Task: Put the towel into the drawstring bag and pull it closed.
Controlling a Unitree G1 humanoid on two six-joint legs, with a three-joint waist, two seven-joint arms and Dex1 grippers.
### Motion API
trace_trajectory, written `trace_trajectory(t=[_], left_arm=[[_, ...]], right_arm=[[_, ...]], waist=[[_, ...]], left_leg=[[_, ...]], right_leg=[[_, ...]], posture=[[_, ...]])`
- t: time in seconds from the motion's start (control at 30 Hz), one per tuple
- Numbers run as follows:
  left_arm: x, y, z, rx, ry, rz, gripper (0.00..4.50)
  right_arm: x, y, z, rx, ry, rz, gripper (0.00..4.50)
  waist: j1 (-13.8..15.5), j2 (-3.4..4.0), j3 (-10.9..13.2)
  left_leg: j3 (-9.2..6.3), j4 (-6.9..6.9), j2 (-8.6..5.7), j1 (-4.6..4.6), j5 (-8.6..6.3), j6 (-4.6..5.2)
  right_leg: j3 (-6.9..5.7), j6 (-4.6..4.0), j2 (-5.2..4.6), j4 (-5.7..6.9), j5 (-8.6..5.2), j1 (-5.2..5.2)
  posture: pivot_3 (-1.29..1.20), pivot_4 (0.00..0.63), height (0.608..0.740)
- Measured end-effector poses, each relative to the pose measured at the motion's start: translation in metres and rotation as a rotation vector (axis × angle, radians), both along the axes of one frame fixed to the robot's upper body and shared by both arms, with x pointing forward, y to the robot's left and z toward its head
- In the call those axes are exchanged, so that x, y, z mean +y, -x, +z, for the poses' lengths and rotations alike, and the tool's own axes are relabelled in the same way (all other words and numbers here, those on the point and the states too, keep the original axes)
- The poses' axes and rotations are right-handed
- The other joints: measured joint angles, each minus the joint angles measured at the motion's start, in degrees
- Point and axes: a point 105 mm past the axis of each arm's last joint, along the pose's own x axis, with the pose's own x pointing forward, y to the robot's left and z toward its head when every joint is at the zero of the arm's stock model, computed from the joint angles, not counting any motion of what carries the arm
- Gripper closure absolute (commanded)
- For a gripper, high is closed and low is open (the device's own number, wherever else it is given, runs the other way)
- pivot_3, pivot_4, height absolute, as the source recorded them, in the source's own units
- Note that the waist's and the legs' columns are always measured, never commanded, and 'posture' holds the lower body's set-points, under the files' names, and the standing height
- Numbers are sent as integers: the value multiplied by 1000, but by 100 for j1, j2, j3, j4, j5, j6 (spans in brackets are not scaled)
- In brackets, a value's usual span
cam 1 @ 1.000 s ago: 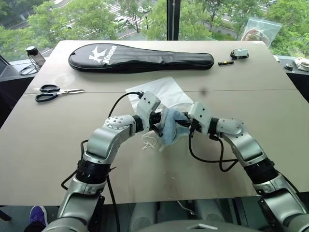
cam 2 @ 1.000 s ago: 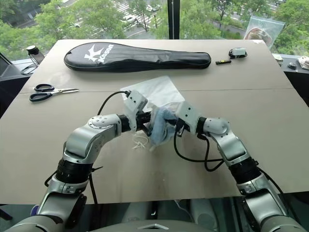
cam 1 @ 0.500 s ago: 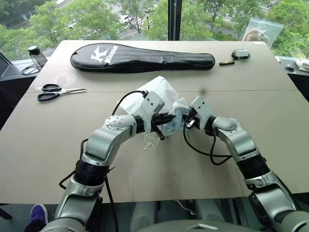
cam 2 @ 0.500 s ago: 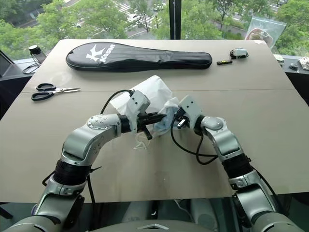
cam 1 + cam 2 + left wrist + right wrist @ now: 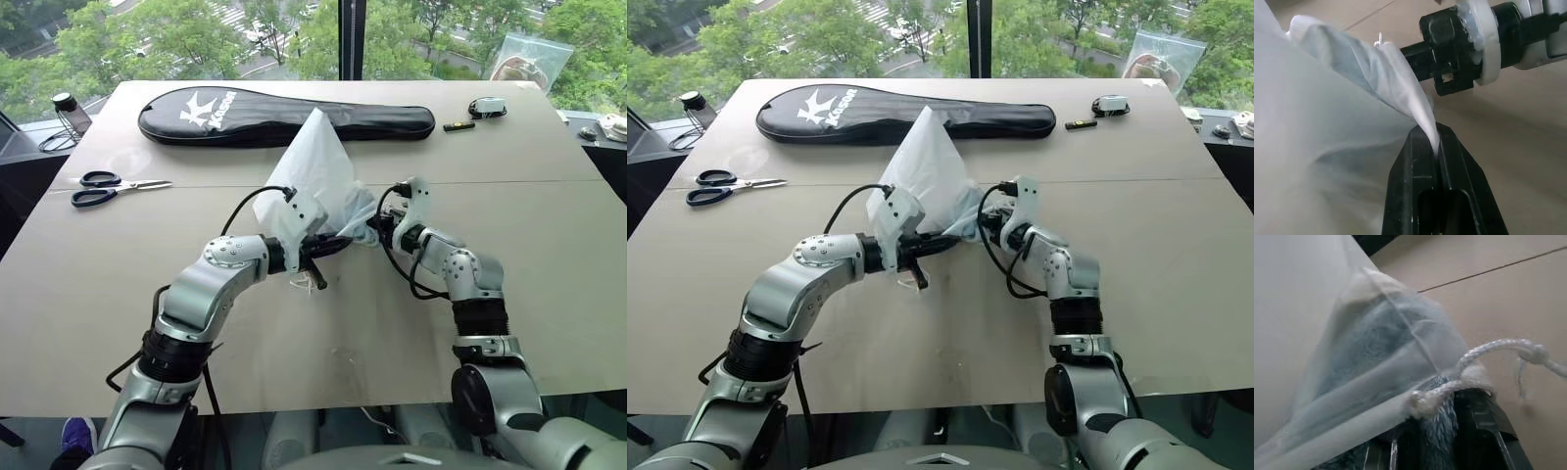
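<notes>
- Towel [image 5: 1376,357], light-blue & fluffy, sits inside the mouth of the drawstring bag [image 5: 315,176], seen through the thin fabric in the right wrist view; bag is lifted off the table [image 5: 549,284] between both grippers, its far corner peaking up in front of the racket cover [image 5: 284,116].
- Left gripper [image 5: 1434,142]: fingers fully closed, pinching a fold of the bag's rim; nothing else touched.
- Right gripper [image 5: 377,233]: jaws nearly closed on the towel at the bag mouth, bag fabric draped over the fingers; it holds towel w/ bag edge around it.
- Right wrist view alone gives the white cord [image 5: 1484,352] w/ a knot, looping over the bag edge just beside the fingers, plus the towel's nap up close.
- Left wrist view alone gives the pinch itself and the right gripper's black body just beyond the bag's rim.
- Head views alone give the rest of the table: cord ends [image 5: 312,282] hanging under the left gripper; scissors [image 5: 116,188] well left of the bag; bottle [image 5: 72,113] near the table's far left corner; small black items [image 5: 487,109] right of the racket cover; clear plastic bag [image 5: 529,61] beyond the table's far right corner.
- Count: 1 towel, 1 drawstring bag, 2 grippers, 1 racket cover, 1 pr scissors, 1 bottle, 1 clear plastic bag.
</notes>
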Motion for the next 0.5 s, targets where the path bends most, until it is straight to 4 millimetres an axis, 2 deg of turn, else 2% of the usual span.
trace_trajectory(t=[0.17,0.3,0.37,0.4,0.47,0.5], left_arm=[[-5,-1,6,-27,26,-3,4500],[-15,-6,24,-44,96,-10,4500],[-27,-8,41,-55,159,-35,4500],[-35,-8,51,-62,194,-52,4500],[-49,-6,63,-54,244,-87,4500],[-50,-6,63,-51,247,-89,4500]], right_arm=[[-9,0,4,92,-209,-74,4316],[-18,-1,18,72,-274,-116,4316],[-19,2,29,-28,-196,-122,4316],[-16,5,31,-101,-92,-112,4317],[0,12,28,-221,83,-48,4317],[3,13,27,-235,106,-35,4317]], waist=[[4,3,2],[-14,8,5],[-17,9,5],[-25,9,5],[-65,10,4],[-75,10,4]], left_leg=[[3,-3,-1,-2,0,0],[5,-2,-4,-11,0,1],[-3,4,-5,-36,1,1],[-4,12,-4,-53,1,1],[7,19,-4,-70,1,0],[7,18,-4,-69,1,0]], right_leg=[[-2,0,-1,0,0,-1],[-2,1,0,1,0,-10],[-12,1,3,3,0,-29],[-12,2,4,5,0,-41],[0,4,4,7,2,-63],[1,4,4,8,2,-63]], posture=[[0,150,740],[0,150,740],[0,150,740],[0,150,740],[0,150,740],[0,150,740]])
